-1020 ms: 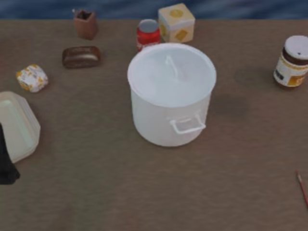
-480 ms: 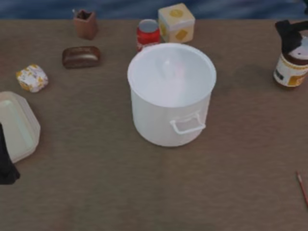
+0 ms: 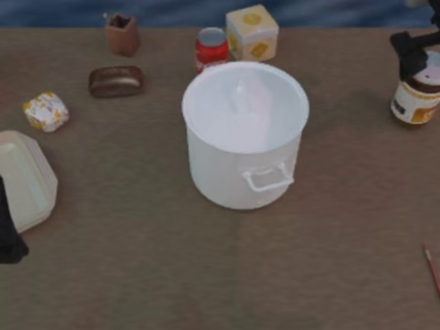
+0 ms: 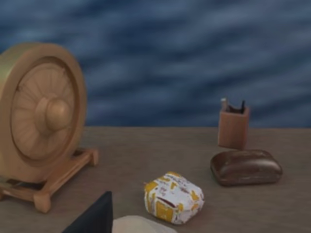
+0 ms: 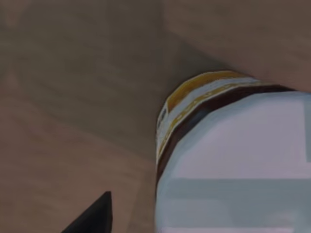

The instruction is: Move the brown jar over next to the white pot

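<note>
Brown jar (image 3: 416, 93) stands at the surface's far right, well apart from the white pot (image 3: 242, 137), right hand (image 3: 414, 48) poised over its lid, grip state unclear.

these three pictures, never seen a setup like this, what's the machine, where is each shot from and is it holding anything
It is a simulated pair of AgileX robot arms at a table.

The overhead picture shows a big white pot mid-table. The brown jar stands apart from it at the right edge, with the right gripper directly over its lid. From here it cannot be told whether the jar is grasped. Behind the pot are a red can and a yellow box.

The right wrist camera looks down at that jar's lid.

The left arm is parked at the left edge beside a pale container. Its wrist camera sees a wooden wheel, a wrapped packet, a dark loaf and a brown cup.
</note>
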You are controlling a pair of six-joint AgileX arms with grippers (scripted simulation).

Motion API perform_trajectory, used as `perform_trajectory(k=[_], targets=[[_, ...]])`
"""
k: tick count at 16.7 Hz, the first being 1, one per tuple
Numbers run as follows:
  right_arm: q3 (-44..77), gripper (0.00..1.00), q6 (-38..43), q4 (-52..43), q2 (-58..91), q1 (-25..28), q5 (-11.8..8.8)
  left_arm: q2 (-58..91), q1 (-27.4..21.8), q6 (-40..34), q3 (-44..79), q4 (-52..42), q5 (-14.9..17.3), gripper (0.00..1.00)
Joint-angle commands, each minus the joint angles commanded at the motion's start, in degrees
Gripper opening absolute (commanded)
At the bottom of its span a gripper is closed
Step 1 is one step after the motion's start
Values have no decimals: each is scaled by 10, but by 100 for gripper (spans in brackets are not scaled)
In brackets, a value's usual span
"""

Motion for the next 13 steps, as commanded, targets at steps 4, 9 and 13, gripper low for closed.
perform_trajectory(k=[4,9,13], targets=[[-42,100,2,56,13,4,0,0,0,0,0,0,0,100],[-62,100,4,83,21,5,1,0,0,0,0,0,0,100],[-62,77,4,83,21,5,1,0,0,0,0,0,0,100]])
